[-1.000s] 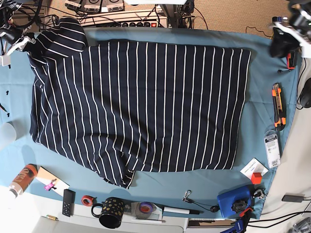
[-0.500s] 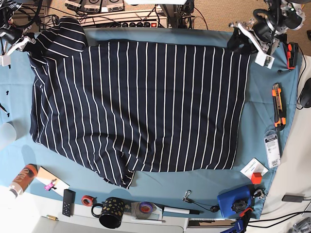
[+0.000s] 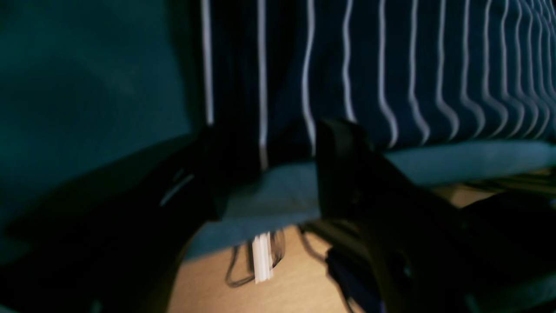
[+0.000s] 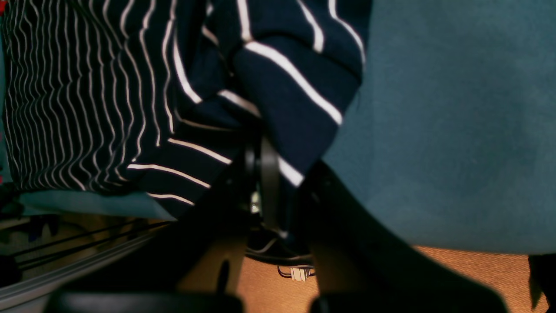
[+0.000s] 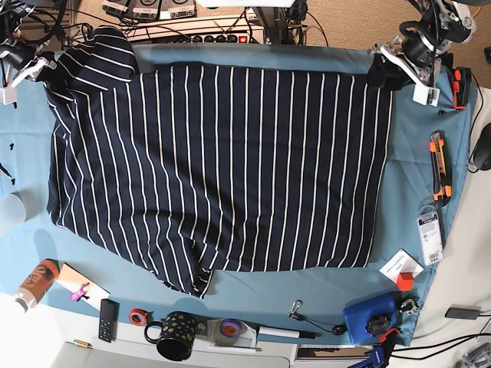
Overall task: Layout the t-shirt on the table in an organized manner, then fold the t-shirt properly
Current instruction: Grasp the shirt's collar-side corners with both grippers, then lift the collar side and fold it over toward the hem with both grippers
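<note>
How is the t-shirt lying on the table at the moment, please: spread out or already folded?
Mostly spread out, not folded: the t-shirt lies flat across the table, but one sleeve is bunched at the far corner and the near sleeve is rumpled.

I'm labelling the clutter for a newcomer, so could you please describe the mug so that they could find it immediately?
Start from the t-shirt spread over the teal table in the base view and go down to its lowest sleeve tip. Just below, on the pale near edge, stands the mug, between a small red tape roll and a purple tape roll. It alone is black with yellow dots.
</note>
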